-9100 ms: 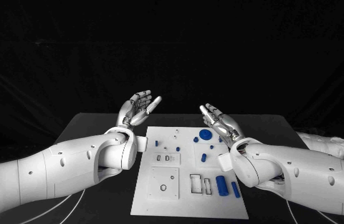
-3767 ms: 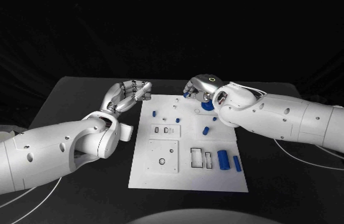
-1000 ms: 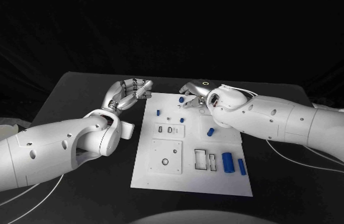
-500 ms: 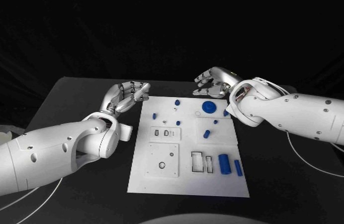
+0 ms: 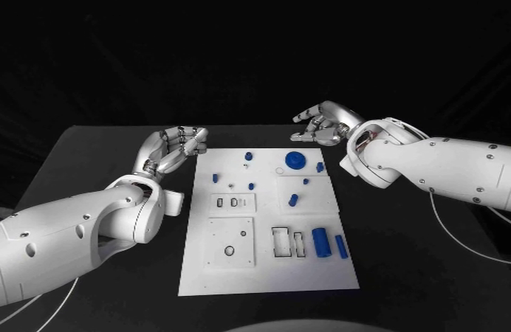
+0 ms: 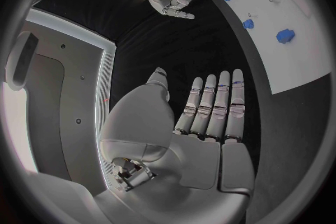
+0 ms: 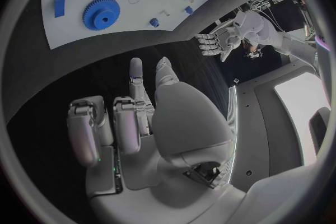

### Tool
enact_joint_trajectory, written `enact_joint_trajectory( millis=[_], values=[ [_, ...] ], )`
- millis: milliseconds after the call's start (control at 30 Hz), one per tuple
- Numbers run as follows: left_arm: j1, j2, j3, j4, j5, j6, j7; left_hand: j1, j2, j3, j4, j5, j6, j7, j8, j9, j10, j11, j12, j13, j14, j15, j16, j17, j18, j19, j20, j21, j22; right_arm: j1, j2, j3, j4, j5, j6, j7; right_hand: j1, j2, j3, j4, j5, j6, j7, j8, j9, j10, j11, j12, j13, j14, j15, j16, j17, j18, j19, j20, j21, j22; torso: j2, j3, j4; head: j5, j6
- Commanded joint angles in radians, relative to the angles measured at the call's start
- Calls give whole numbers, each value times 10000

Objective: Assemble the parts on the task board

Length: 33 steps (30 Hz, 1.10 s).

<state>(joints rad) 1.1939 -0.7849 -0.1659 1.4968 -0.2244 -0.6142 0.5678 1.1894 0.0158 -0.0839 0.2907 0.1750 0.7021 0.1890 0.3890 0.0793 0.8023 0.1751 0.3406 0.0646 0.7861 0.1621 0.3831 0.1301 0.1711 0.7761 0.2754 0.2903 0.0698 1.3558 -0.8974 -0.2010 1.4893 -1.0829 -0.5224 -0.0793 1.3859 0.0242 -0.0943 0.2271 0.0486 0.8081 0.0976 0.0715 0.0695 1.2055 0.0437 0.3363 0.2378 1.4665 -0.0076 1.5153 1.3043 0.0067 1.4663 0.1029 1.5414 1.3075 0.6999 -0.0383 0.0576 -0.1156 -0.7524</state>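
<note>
Blue parts (image 5: 320,241) loose across white task board (image 5: 266,273), gear (image 5: 294,157) near far edge; assembly barely started. Left hand (image 5: 170,149) empty, fingers together; right hand (image 5: 323,125) empty, half-curled.

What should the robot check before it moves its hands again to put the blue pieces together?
1. Right hand holds nothing: ok, its fingers are part curled beyond the far edge of the board, nothing in them.
2. Left hand holds nothing: ok, its fingers are part curled and together, off the board's left side.
3. Round blue toothed gear lies free on the white rectangular task board: ok, no hand touches it.
4. Two long blue cylinders lie side by side at the board's near right: ok.
5. Gear seated on a peg: cannot tell.
6. Board lies flat on the black table: ok.
</note>
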Motion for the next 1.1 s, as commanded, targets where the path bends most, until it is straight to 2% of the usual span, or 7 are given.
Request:
enact_joint_trajectory(
  millis=[33, 133, 200, 267, 533, 733, 1100],
  values=[
    [6, 29, 5, -7, -53, 145, 107, 8, 91, -46, 6, 61, 93, 334, -78, 18, 23, 48, -34, -1, -50, -1, -32, 16, 112, -69, 26, -54, -12, -38, 99, -10, -181, -213, 780, 50, -281, 112, -43, -83, 102, -373, -223, 74, 126, -3755, 204, 5233, 5073, -725, 245, -179, -507, 409, -1206, 74, -1053, 880, -1, -14, 11, -106, 2],
    [6, 35, 5, -23, -53, 143, 103, 13, 96, -47, 5, 64, 94, 334, -82, 18, 23, 48, -35, -1, -53, -1, -31, 16, 112, -71, 26, -56, -12, -74, 251, -14, -398, -792, 1047, -60, -592, 44, -75, 43, 44, -619, -337, -38, 45, -404, 237, 11017, 11254, 225, 369, 387, 1493, 525, -1767, 224, -1356, 594, -9, -14, 14, -116, -2],
    [5, 43, 5, -28, -53, 146, 100, 13, 96, -47, 5, 64, 94, 334, -82, 18, 23, 48, -35, -1, -53, -1, -31, 16, 112, -71, 26, -56, -12, -114, 345, -16, -528, -1283, 1113, -152, -714, -8, -57, 104, 60, -305, -288, 67, 114, 2351, 329, 12065, 12783, 1043, 448, 554, 2665, 470, -1555, 269, -1201, 836, 6, -16, 40, -152, 13],
    [5, 47, 5, -26, -53, 151, 100, 13, 96, -47, 5, 64, 94, 334, -82, 18, 23, 48, -35, -1, -53, -1, -31, 16, 112, -71, 26, -56, -12, -161, 440, -17, -650, -1787, 1123, -270, -870, -28, 5, 203, 12, -15, -260, 175, 188, 3653, 404, 12345, 13330, 1043, 515, 554, 2665, 418, -1334, 319, -1041, 1059, 15, -16, 68, -165, 19],
    [6, 20, 5, -4, -53, 144, 95, 21, 104, -50, 6, 69, 97, 334, -87, 19, 24, 48, -35, -1, -57, 0, -30, 16, 112, -75, 28, -59, -12, -372, 711, -17, -942, -2871, 991, -748, -1317, -523, 752, 403, 343, 716, -143, 305, 446, 3653, 366, 12345, 13330, 1043, 496, 554, 2665, -54, 990, 503, 265, 2599, 19, -12, 53, -121, -12],
    [5, 48, 4, -32, -53, 164, 93, 21, 104, -50, 6, 69, 97, 334, -87, 19, 24, 48, -35, -1, -57, 0, -30, 16, 112, -75, 28, -59, -12, -534, 855, -16, -1141, -3350, 857, -1086, -1174, -687, 1244, 121, 1092, 1185, 117, 358, 647, 3653, 97, 12345, 13330, 1043, 187, 554, 2665, -67, 1045, 232, 294, 2633, 8, -11, 47, -116, -43],
    [4, 38, 3, -31, -53, 156, 100, 35, 120, -57, 6, 80, 103, 334, -97, 21, 27, 49, -36, 0, -63, 1, -26, 17, 112, -83, 30, -65, -13, -690, 959, -14, -1399, -3766, 1215, -1725, -856, -975, 1623, -425, 1687, 1200, 423, 203, 719, 3653, 375, 12345, 13330, 1043, 240, 554, 2665, -67, 1045, 227, 294, 2633, 6, -4, 42, -59, -70]
  ],
)
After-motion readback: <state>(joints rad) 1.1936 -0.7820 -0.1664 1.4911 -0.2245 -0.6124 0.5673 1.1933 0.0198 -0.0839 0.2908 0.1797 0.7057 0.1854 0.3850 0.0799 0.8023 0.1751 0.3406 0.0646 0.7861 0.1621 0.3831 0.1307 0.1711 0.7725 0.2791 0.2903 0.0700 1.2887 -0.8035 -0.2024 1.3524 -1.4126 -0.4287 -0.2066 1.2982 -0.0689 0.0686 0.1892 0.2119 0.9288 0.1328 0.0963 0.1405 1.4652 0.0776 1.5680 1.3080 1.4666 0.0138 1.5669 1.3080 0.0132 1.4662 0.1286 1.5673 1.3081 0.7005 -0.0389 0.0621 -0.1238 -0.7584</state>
